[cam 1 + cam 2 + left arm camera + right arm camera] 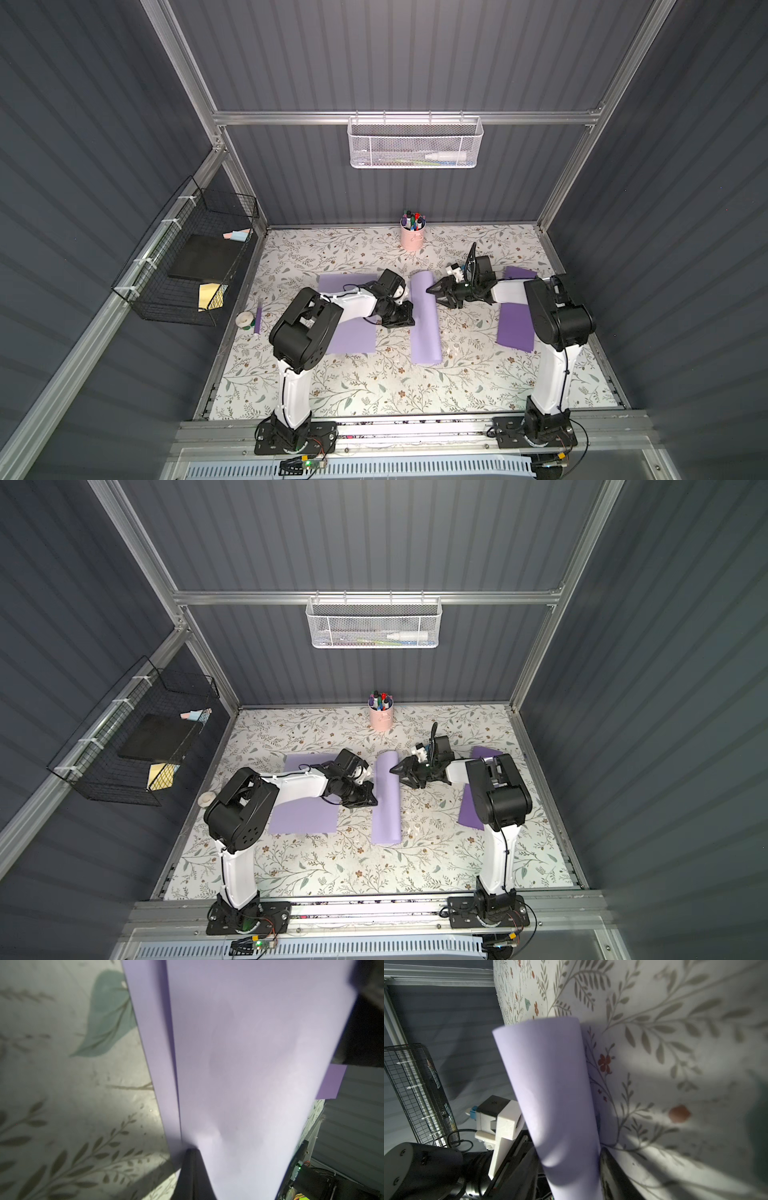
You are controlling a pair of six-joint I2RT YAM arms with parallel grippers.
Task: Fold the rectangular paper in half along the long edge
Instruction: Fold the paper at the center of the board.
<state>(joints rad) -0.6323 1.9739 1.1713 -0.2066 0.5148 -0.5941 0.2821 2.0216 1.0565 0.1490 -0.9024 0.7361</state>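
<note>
The rectangular paper (425, 328) (387, 808) is lilac. It lies doubled over in the middle of the floral table, a long narrow strip with a rounded, uncreased fold. My left gripper (409, 311) (372, 794) is shut on the paper's left long side, and the left wrist view shows its black tip (192, 1151) pinching the two layers where their edges meet. My right gripper (433, 291) (395, 769) is open at the paper's right side. In the right wrist view the curled paper (550, 1084) bulges between its spread fingers (612, 1169).
A flat lilac sheet (351, 332) lies under the left arm, and darker purple sheets (515, 328) lie under the right arm. A pink cup of markers (412, 239) stands at the back. A tape roll (245, 319) sits at the left edge, by a black wire basket (187, 270).
</note>
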